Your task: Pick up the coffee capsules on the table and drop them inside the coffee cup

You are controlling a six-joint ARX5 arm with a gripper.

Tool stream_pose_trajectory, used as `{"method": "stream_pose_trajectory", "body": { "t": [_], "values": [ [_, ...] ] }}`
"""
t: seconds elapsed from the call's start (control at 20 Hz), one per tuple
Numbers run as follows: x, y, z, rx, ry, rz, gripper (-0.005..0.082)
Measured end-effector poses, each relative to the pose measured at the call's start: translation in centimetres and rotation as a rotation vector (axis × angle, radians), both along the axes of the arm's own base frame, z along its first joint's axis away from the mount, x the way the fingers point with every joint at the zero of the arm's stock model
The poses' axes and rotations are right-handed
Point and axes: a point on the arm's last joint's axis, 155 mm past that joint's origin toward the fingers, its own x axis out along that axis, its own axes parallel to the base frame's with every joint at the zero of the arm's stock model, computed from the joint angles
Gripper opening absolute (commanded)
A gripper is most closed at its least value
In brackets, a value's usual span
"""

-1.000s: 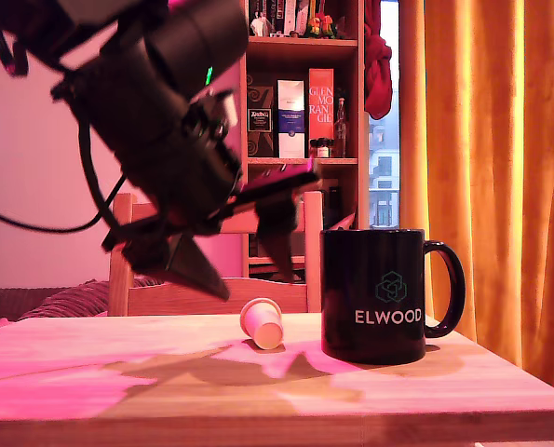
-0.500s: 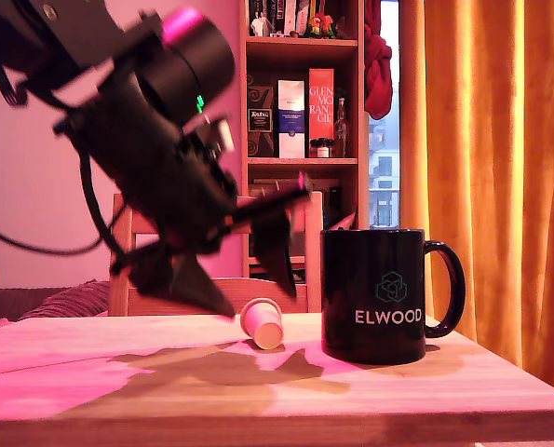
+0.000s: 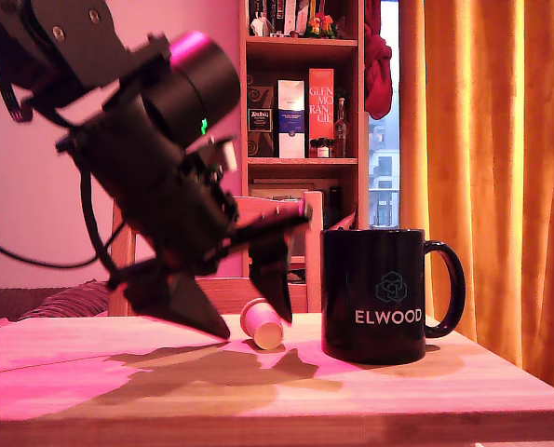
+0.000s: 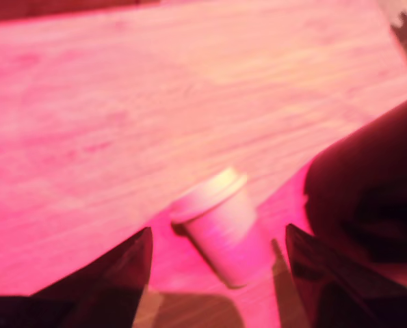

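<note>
1. Descending toward the pale cream capsule point(image 3: 262, 323), my gripper point(image 3: 249, 317) stood lower than it had a second before; the fingertips were then at about the capsule's height, just above the table point(image 3: 425, 391).
2. Jaws were spread wide and held nothing. In the wrist view the two dark fingers point(image 4: 107, 273) flanked the capsule point(image 4: 220, 229) with a clear gap on each side; no contact that I could see.
3. Capsule position: lying tipped on its side on the wood, narrow end toward the camera in the exterior view, just to the exterior view's left of the coffee cup point(image 3: 374, 296). It had not shifted over the last second.
4. Cup: upright, handle toward the exterior view's right, "ELWOOD" lettering facing the camera. Capsule and cup near each other but apart.
5. Only this one capsule was visible. The cup's interior was hidden from both views, so I could not tell whether another already lay inside.
6. The wrist picture was soft and washed in pink light, so my centring on the capsule was probably good, not certain.
7. Judgement: approach nearly complete; a small further descent, then closing across the tapered body. Risk: the pod rolling off a fingertip toward the cup.
</note>
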Motion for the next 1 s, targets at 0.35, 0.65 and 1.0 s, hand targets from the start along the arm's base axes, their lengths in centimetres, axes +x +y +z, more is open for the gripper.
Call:
{"method": "stream_pose_trajectory", "body": {
  "t": [0.35,0.65,1.0],
  "values": [
    [0.04,-0.01,-0.07,0.002,-0.002,-0.002,0.0302],
    [-0.02,0.03,-0.15,0.013,-0.006,-0.014,0.0214],
    [-0.43,0.24,-0.24,0.041,-0.006,-0.05,0.0214]
  ]
}}
